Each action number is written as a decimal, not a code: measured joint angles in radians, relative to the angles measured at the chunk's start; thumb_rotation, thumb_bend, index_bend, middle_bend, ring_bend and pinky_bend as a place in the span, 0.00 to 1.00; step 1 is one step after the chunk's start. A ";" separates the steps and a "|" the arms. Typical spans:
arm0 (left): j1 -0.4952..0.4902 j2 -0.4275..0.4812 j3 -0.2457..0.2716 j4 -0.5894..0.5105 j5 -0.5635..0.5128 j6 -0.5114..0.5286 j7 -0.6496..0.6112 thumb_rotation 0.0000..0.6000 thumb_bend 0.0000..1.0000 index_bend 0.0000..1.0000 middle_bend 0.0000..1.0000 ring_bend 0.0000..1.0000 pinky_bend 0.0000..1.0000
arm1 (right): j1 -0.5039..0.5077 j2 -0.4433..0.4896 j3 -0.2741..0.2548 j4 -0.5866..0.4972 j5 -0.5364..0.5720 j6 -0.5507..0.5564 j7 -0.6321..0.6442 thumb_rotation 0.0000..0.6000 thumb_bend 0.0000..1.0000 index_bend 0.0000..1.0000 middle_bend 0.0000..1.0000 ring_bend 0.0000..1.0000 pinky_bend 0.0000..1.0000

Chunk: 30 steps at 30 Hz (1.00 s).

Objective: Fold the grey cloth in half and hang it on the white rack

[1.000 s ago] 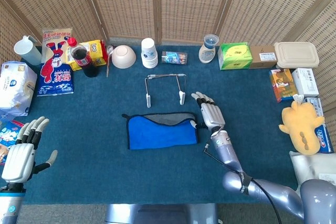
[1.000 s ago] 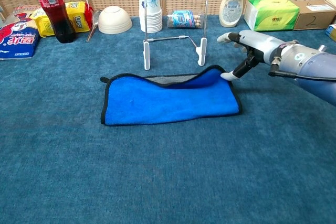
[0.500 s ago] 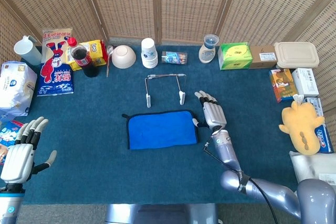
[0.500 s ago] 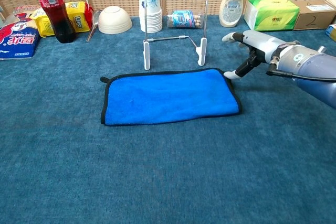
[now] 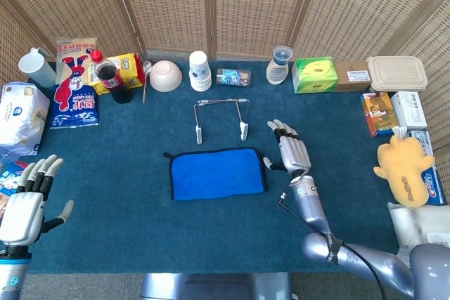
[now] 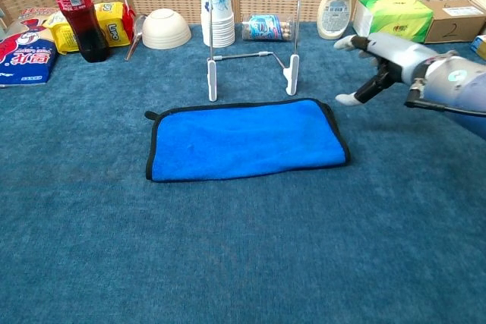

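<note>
Cloth [image 5: 216,173], its upper layer dropped flat a moment earlier, lay folded blue-side up at 6 o'clock of the white rack [image 5: 220,119], while my right hand [image 5: 291,152], fingers spread and empty, had withdrawn toward 3 o'clock, leaving hanging undone; my left hand [image 5: 28,200] idled open.

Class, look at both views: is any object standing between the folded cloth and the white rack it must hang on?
Nothing visible does. The cloth lies flat just in front of the white rack, with only bare carpet between them. The right hand hovers off to the side, apart from both.
</note>
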 measured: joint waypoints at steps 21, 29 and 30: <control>-0.032 0.006 0.020 0.105 0.063 -0.039 -0.017 1.00 0.00 0.10 0.00 0.00 0.00 | -0.230 0.288 -0.225 -0.168 -0.499 0.231 0.174 1.00 0.31 0.07 0.05 0.00 0.00; -0.030 -0.032 0.025 0.175 0.058 -0.039 -0.046 1.00 0.00 0.14 0.02 0.00 0.00 | -0.342 0.348 -0.286 -0.186 -0.578 0.368 0.166 1.00 0.31 0.08 0.06 0.00 0.00; -0.029 -0.038 0.025 0.183 0.056 -0.037 -0.046 1.00 0.00 0.14 0.02 0.00 0.00 | -0.351 0.353 -0.289 -0.188 -0.581 0.379 0.154 1.00 0.31 0.08 0.06 0.00 0.00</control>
